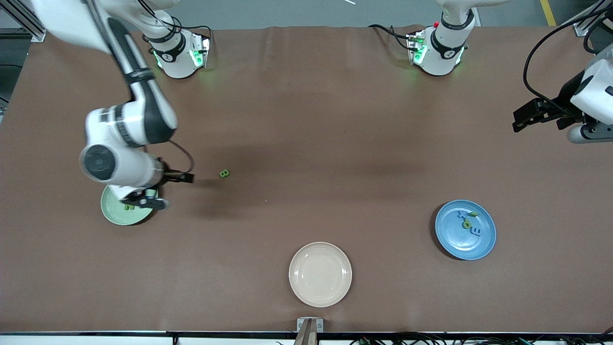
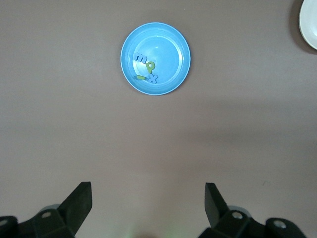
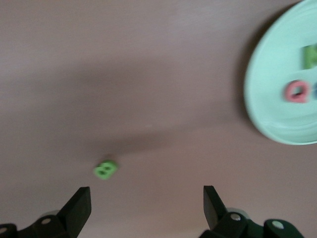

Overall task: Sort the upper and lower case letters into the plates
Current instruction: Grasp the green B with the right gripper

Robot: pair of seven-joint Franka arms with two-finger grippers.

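- Cream plate sat at the table's camera-side edge, mid-length, with nothing on it; not part of the sort.
- Blue plate lay toward the left arm's end, a bit farther in, already holding a few small letters in blue and green.
- Mint plate lay toward the right arm's end; the right wrist view showed a pink letter and a green letter on it.
- My right gripper hung over that plate's rim, fingers spread, nothing between them.
- One green "B" was loose on the bare table, just farther in than the mint plate and toward mid-table.
- Judgement: sort nearly done and the B was the job in hand. Next move: centre over it, descend, pinch a thin flat piece squarely.
- My left gripper waited near its end edge, fingers apart and empty.
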